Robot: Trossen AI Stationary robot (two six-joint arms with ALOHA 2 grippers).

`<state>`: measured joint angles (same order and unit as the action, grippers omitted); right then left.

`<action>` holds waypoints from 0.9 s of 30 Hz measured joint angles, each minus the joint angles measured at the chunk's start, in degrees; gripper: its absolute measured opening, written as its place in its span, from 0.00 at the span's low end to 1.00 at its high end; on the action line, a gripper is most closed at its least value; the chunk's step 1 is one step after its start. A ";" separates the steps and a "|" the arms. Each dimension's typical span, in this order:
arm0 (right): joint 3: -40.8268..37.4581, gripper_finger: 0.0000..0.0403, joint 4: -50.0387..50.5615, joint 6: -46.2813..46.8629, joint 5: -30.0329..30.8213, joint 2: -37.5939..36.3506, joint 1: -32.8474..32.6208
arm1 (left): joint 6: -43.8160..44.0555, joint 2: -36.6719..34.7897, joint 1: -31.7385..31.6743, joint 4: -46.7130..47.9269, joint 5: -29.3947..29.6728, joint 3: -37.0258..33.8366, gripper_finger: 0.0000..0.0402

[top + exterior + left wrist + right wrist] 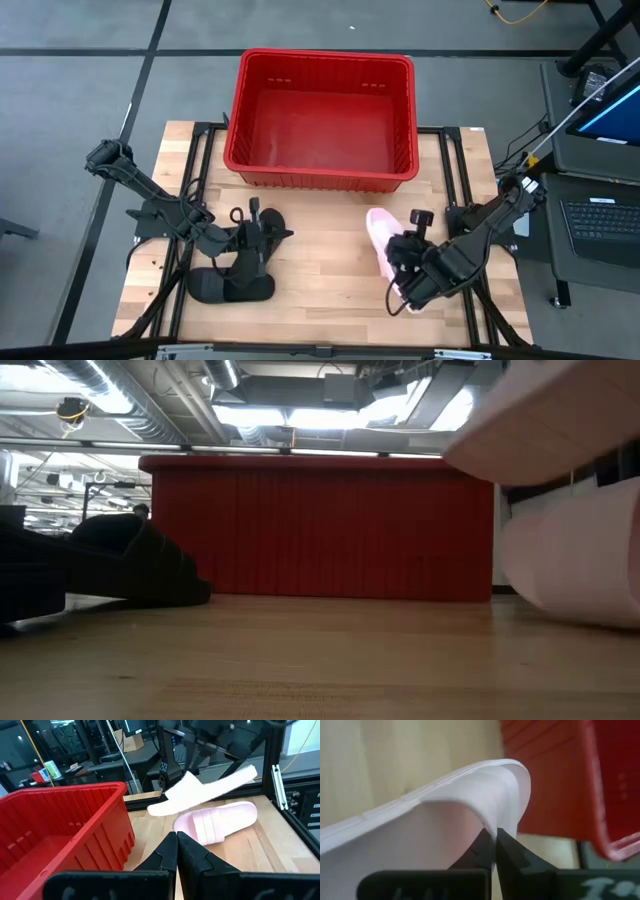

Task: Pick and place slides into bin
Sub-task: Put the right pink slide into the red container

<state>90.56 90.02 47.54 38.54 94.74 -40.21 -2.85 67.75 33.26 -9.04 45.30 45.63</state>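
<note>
The red bin stands at the table's far middle. Two black slides lie side by side at the near left. My left gripper is shut and empty, above them, pointing toward the table's right. One pink slide lies sole down on the table, right of centre. My right gripper is shut on the other pink slide, held above the first one. In the low view the lifted slide shows over the lying one. My right gripper pinches the edge of the pink slide's wide strap between its two fingers. The fingers come from the table's near right, slanting down. The slide is lifted clear of the table and tilted, above the other pink slide.
The bin's near wall stands beyond both pairs of slides. Bare wood lies between the black and pink slides. Black frame rails run along the table's sides. A laptop sits off the table to the right.
</note>
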 joint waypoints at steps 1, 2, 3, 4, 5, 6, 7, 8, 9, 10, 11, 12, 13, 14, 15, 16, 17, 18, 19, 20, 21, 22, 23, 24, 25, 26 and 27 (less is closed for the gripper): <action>0.56 0.03 0.01 -0.52 1.42 0.00 0.63 | -0.16 0.00 0.02 -0.02 0.00 0.00 0.00; 1.13 0.03 0.02 -1.25 3.03 0.00 1.27 | -0.35 0.00 0.00 -0.02 0.00 0.00 0.00; 1.74 0.03 0.02 -1.62 4.71 0.00 1.98 | -0.63 0.00 0.00 -0.02 0.00 0.00 0.00; 2.38 0.03 0.03 -2.10 6.24 0.00 2.71 | -1.00 0.00 0.00 -0.01 0.00 0.00 0.00; 3.02 0.03 0.04 -2.84 7.46 0.00 3.49 | -1.37 0.00 0.00 -0.02 0.00 0.00 0.00; 3.63 0.03 0.02 -3.34 8.40 0.00 4.27 | -1.42 0.00 0.00 -0.02 0.00 0.00 0.00; 4.20 0.03 0.00 -4.04 9.31 0.00 5.14 | -1.45 0.00 0.01 -0.02 0.00 0.00 0.00; 4.63 0.03 0.00 -4.46 10.22 0.00 5.97 | -1.51 0.00 0.00 -0.02 0.00 0.00 0.00; 5.02 0.03 0.00 -4.81 11.38 0.00 6.81 | -1.53 0.00 0.02 -0.02 0.00 0.00 0.00; 5.33 0.03 -0.03 -5.49 12.55 0.00 7.66 | -1.53 0.00 0.02 -0.02 0.00 0.00 0.00; 5.57 0.03 -0.26 -6.10 13.60 0.00 8.55 | -1.53 0.00 0.01 0.00 0.00 0.00 0.00; 5.77 0.03 -0.39 -6.94 14.37 0.00 9.56 | -1.53 0.00 0.00 -0.01 0.00 0.00 0.00; 5.87 0.03 -0.74 -7.46 14.87 0.00 10.59 | -1.53 0.00 0.01 0.00 0.00 0.00 0.00; 5.93 0.03 -1.09 -7.96 15.28 0.00 11.67 | -1.53 0.00 0.00 0.00 0.00 0.00 0.00; 5.93 0.03 -1.53 -8.69 15.43 0.00 12.81 | -1.52 0.00 0.00 0.00 0.00 0.00 0.00; 5.93 0.03 -2.06 -9.13 15.43 0.00 13.96 | -1.52 0.00 0.02 0.00 0.00 0.00 0.00; 5.93 0.03 -2.46 -9.45 15.46 0.00 15.10 | -1.52 0.00 0.00 0.00 0.00 0.00 0.00; 5.93 0.03 -3.22 -10.14 15.68 0.00 16.30 | -1.51 0.00 0.01 0.00 0.00 0.00 0.00; 5.93 0.03 -4.74 -10.76 15.77 0.00 17.41 | -1.52 0.00 0.02 0.02 0.00 0.00 0.00; 5.99 0.03 -6.49 -12.23 15.80 0.00 18.51 | -1.55 0.00 0.01 0.02 0.00 0.00 0.00; 6.01 0.03 -8.08 -13.88 15.71 0.00 19.59 | -1.83 -0.01 0.01 0.02 0.01 0.00 0.00; 6.01 0.03 -9.69 -15.63 15.60 0.00 20.57 | -2.28 -0.12 0.02 0.07 0.00 0.00 0.00; 6.01 0.03 -11.09 -17.49 15.60 0.00 21.50 | -2.66 -0.29 0.02 0.09 0.02 0.00 0.00; 6.01 0.03 -12.15 -19.59 16.04 0.00 22.51 | -2.86 -0.50 0.00 0.07 0.02 0.00 0.00; 6.13 0.03 -12.72 -21.36 17.10 0.01 23.39 | -2.88 -0.77 0.00 0.15 0.08 0.00 0.00; 6.83 0.03 -12.92 -22.73 18.12 0.11 24.14 | -2.91 -1.05 0.02 0.30 0.20 0.00 0.00; 7.71 0.03 -13.05 -23.69 19.29 0.11 24.79 | -2.91 -1.36 0.00 0.43 0.29 0.00 0.00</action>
<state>98.27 76.97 23.85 57.83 94.85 -15.42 -5.76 66.38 33.26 -8.61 45.59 45.63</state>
